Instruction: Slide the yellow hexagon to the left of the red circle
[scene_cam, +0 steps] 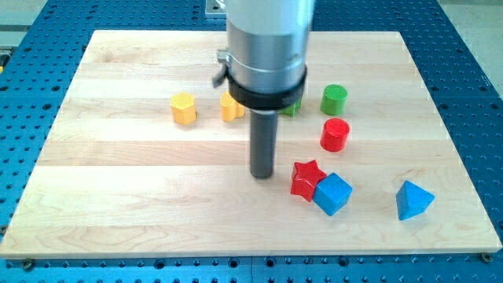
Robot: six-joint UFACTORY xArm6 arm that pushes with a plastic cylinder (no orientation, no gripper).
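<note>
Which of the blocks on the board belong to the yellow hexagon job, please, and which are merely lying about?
In the job: yellow hexagon; red circle; my tip, below and between them, touching neither.

Lying about: second yellow block, partly hidden; green cylinder; green block, mostly hidden; red star; blue cube; blue triangle.

A wide silver-grey cylinder (269,35) is seen at the top, banded at its lower edge by a black collar (263,93). A small metal clamp screw (221,67) juts from its left side. Below, a straight dark rod (262,141) ends at my tip (262,176).
</note>
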